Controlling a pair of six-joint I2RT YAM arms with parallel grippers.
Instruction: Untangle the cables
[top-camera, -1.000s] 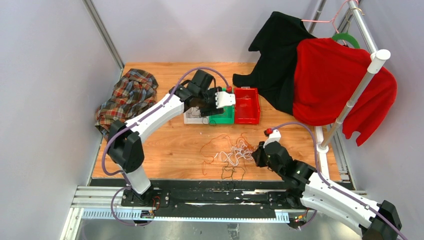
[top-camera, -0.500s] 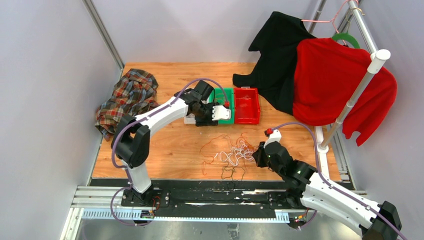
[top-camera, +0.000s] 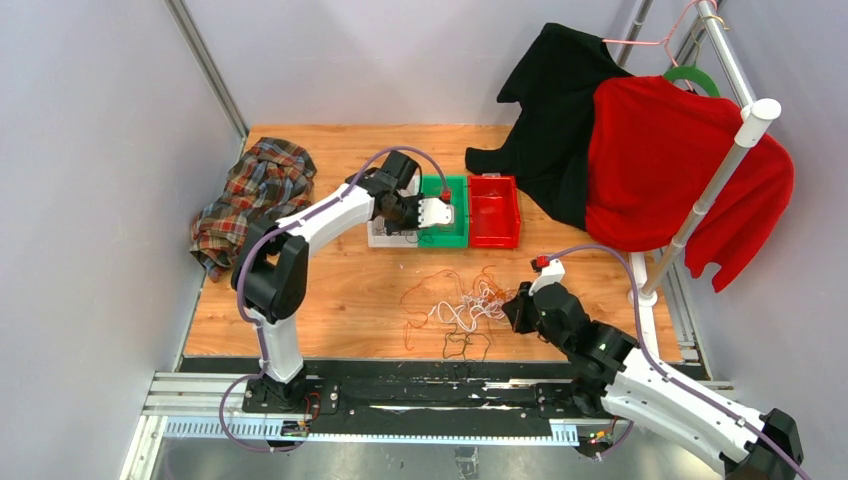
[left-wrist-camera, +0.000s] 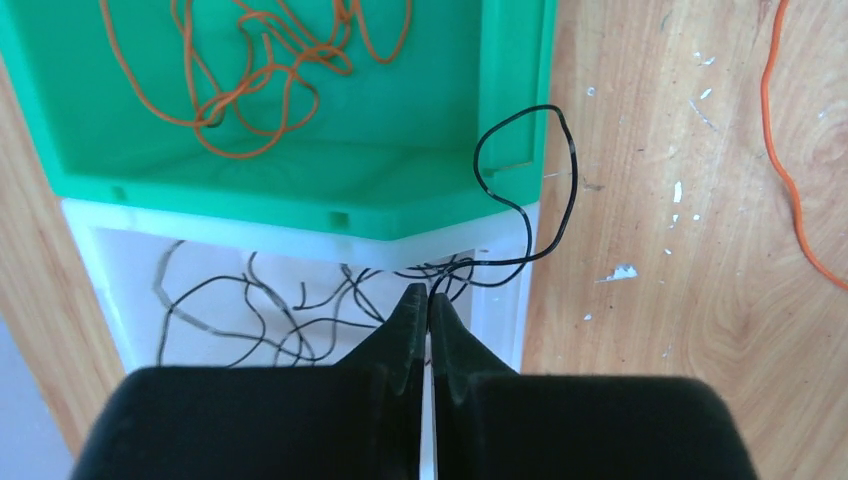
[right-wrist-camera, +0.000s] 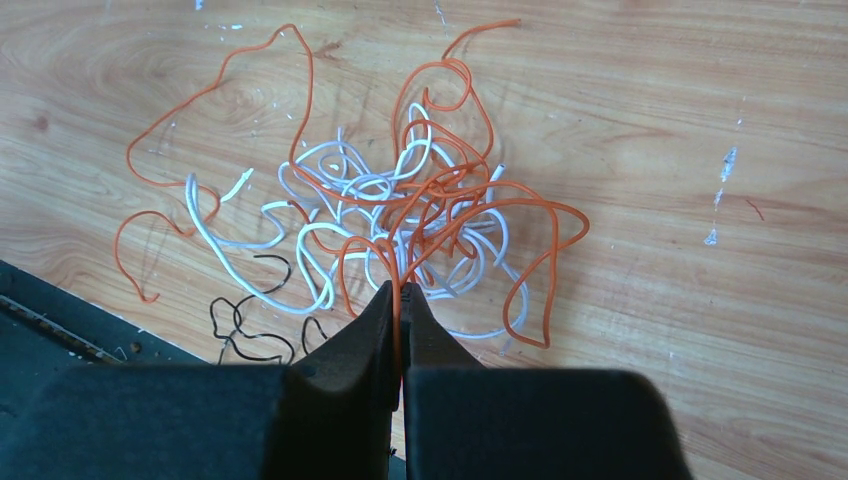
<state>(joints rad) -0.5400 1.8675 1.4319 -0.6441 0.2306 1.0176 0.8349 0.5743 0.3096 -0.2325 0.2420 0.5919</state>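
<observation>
A tangle of orange, white and black cables (top-camera: 465, 305) lies on the wooden table near its front edge. My right gripper (right-wrist-camera: 399, 288) is shut on an orange cable (right-wrist-camera: 440, 215) at the tangle's right side; white cable (right-wrist-camera: 330, 170) loops through it, and a thin black cable (right-wrist-camera: 245, 320) lies beside it. My left gripper (left-wrist-camera: 428, 295) hangs over the white bin (left-wrist-camera: 130, 260), shut on a black cable (left-wrist-camera: 530, 170) that loops out over the corner of the green bin (left-wrist-camera: 515, 80). More black cable lies in the white bin, and orange cable (left-wrist-camera: 260, 60) in the green one.
A red bin (top-camera: 493, 212) stands right of the green bin (top-camera: 455, 238). A plaid shirt (top-camera: 258, 190) lies at the table's left edge. A black garment (top-camera: 555, 110) and a red sweater (top-camera: 670, 165) hang on a white rack (top-camera: 715, 190) at the back right.
My left gripper has swung left and down from above the green bin to the white bin, and its jaws have closed. The right arm has hardly moved.
</observation>
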